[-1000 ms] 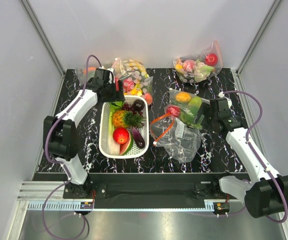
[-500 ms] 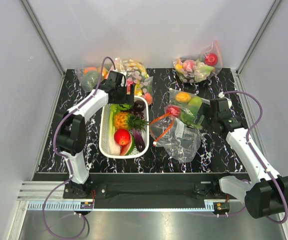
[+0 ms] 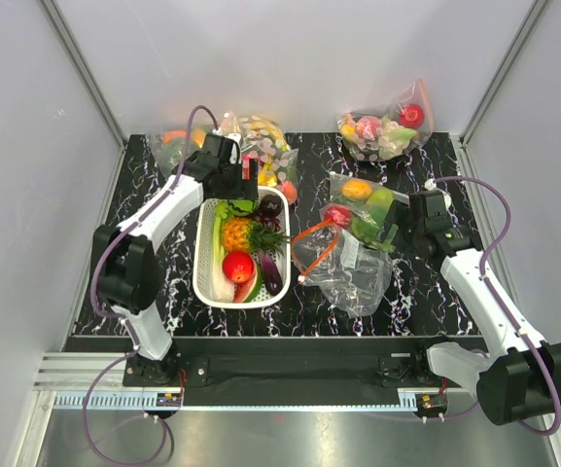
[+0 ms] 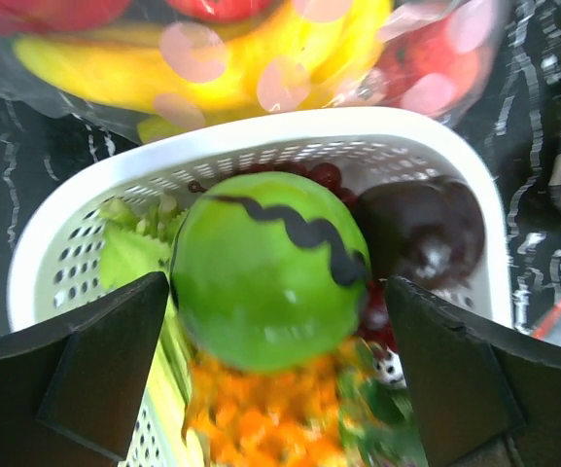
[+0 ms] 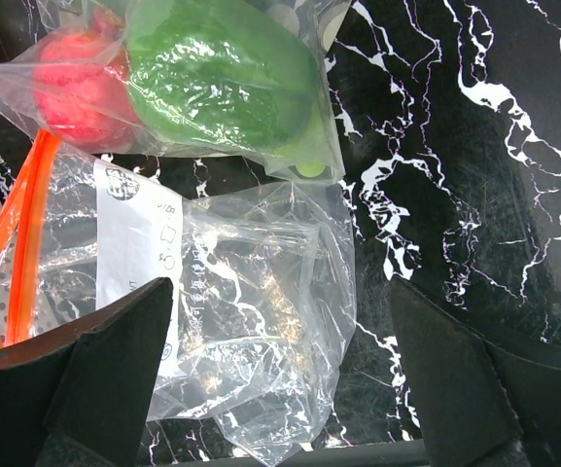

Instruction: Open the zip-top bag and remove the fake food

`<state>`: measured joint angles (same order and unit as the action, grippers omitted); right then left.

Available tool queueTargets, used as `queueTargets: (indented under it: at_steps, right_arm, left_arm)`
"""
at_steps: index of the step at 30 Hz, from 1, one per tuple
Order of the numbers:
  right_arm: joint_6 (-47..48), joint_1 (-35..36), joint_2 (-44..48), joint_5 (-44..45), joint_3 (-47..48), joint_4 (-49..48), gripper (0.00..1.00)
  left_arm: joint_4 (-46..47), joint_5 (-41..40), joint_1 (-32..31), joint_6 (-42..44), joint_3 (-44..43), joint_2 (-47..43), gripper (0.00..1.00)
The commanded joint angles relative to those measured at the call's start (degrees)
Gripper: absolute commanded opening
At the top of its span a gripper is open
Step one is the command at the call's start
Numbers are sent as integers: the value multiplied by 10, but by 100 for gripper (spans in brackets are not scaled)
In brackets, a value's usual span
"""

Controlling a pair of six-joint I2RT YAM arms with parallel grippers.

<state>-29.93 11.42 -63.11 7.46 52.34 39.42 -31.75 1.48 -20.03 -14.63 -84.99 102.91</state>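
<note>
Top external view: the white basket (image 3: 202, 255) lies on the black marbled table (image 3: 416, 292), and the left gripper (image 3: 244, 183) hangs over the basket's far end. Inside the basket lie the pineapple (image 3: 235, 232) and, nearer the arm bases, the red round fruit (image 3: 237, 265). Just right of the basket lies the zip-top bag (image 3: 353, 272), flat and crumpled, its orange zip strip (image 3: 314, 243) looped towards the basket's right rim. The right gripper (image 3: 403, 230) sits farther right of the basket, beyond the bag's far right corner.

In the left wrist view the fingers (image 4: 105, 370) are spread wide. The green round fruit (image 4: 265, 282), marked with a dark wavy line, sits between them above the basket's contents, close to one finger and with a clear gap to the other. A dotted bag (image 4: 212, 58) of yellow and red fruit lies just beyond the basket's far rim.

In the right wrist view the fingers (image 5: 115, 360) are also spread wide and grip nothing. Below them lies the zip-top bag with its white label (image 5: 134, 253) up. A second clear bag (image 5: 192, 78), holding a red and a green piece, overlaps its far edge.
</note>
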Motion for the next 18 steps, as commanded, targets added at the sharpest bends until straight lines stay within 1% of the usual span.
queueTargets:
  at_steps: [1, 4, 8, 10, 14, 18]
  right_arm:
    - [17, -4, 15, 8, 35, 4, 100]
    - [27, -3, 18, 16, 47, 9, 100]
    - [49, -3, 26, 24, 72, 12, 100]
    - [58, -3, 32, 30, 80, 14, 100]
    - [71, -3, 38, 36, 108, 18, 100]
    - [79, -3, 47, 34, 127, 23, 100]
  left_arm:
    - [1, -13, -2, -9, 5, -73, 99]
    - [-5, -12, -1, -13, 24, -111, 99]
    - [-25, -45, 0, -24, 43, -183, 99]
    - [-40, -59, -1, -34, 45, -205, 99]
    - [-71, -76, -1, -56, 59, -270, 99]
    - [-96, -94, 0, -58, 64, -318, 99]
